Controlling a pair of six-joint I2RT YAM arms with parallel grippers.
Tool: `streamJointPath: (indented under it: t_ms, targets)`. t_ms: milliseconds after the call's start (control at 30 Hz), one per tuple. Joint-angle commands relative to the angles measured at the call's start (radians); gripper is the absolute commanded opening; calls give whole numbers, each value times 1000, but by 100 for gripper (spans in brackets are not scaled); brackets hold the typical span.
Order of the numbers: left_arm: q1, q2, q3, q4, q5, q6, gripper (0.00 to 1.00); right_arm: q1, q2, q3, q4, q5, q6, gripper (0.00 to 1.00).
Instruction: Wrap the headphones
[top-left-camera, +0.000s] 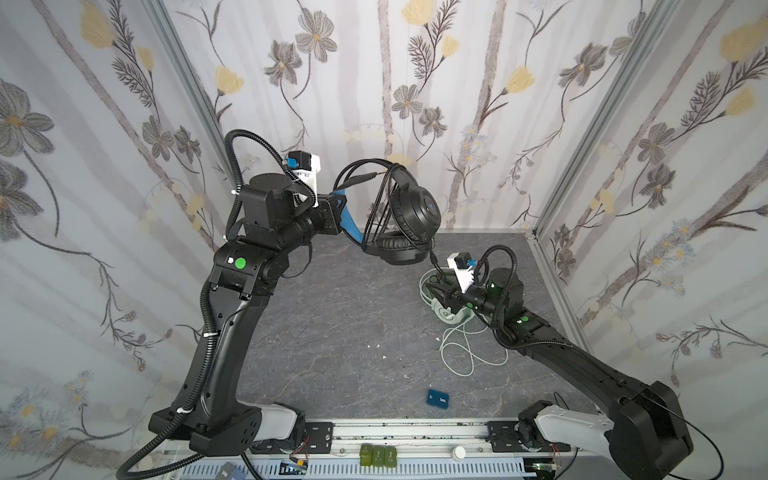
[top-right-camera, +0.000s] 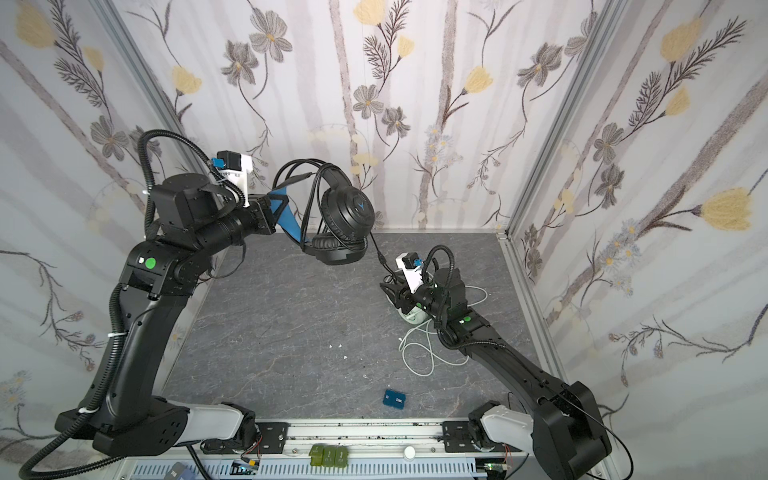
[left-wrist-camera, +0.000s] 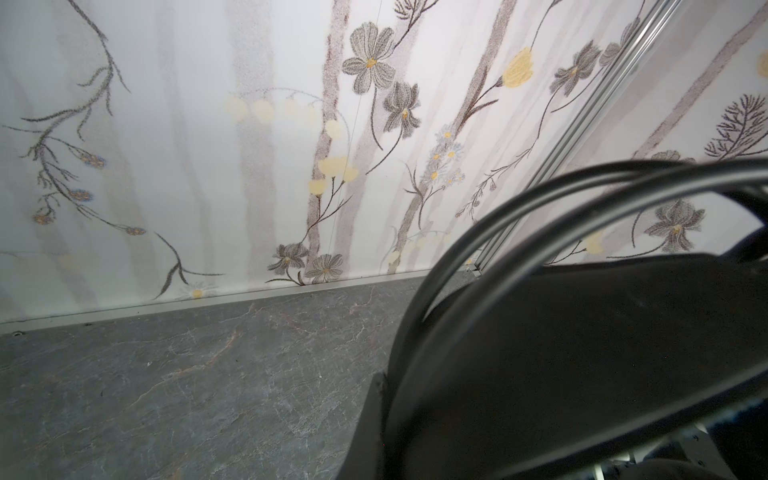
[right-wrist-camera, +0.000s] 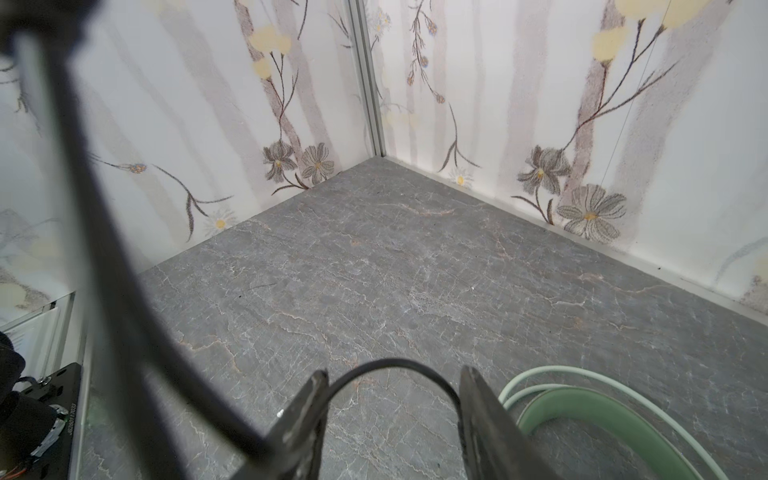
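Observation:
The black headphones (top-left-camera: 415, 212) (top-right-camera: 349, 212) hang in the air at the back of the cell. My left gripper (top-left-camera: 337, 205) (top-right-camera: 279, 205) is shut on their blue inner headband (top-left-camera: 348, 224). Loops of black cable (top-left-camera: 361, 174) (left-wrist-camera: 478, 232) lie over the headband (left-wrist-camera: 582, 353). A free length of that cable (top-left-camera: 433, 257) drops to my right gripper (top-left-camera: 436, 291) (right-wrist-camera: 392, 376), well above the table. Its jaws stand apart, and the thin cable (right-wrist-camera: 395, 363) arches between them. The mint-green headphones (top-left-camera: 446, 313) (right-wrist-camera: 602, 419) lie under and beside this gripper, with their pale cable (top-left-camera: 461, 353) loose on the table.
A small blue box (top-left-camera: 437, 400) lies near the front of the grey table (top-left-camera: 332, 332). Green blocks (top-left-camera: 377, 455) and a white cap (top-left-camera: 458, 453) sit on the front rail. Flowered walls close in the back and both sides.

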Motion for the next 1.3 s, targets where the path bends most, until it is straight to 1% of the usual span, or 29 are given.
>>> streamJointPath:
  t_ms: [0, 200, 267, 400, 533, 800, 1033, 1267]
  targets:
    - [2, -3, -3, 106, 14, -55, 0, -1, -6, -14, -2, 15, -19, 48]
    - [2, -9, -13, 121, 12, -71, 0, -3, 20, 0, 3, 32, -19, 34]
    - [2, -12, -14, 121, 14, -72, 0, -3, 31, 7, 5, 30, -19, 35]
    - [2, -16, -16, 108, 10, -69, 0, -4, 34, 7, 17, 29, -18, 46]
    - [2, -18, -12, 96, -2, -66, 0, -3, 36, 63, 14, 28, -28, 52]
    - [3, -11, -4, 99, 15, -70, 0, -3, 94, 157, 50, -51, -2, 66]
    - [4, 3, 4, 106, 35, -78, 0, -3, 124, 179, 66, -155, 13, 69]
    - [3, 16, 25, 103, 54, -82, 0, -2, 208, 216, 89, -217, 16, 69]
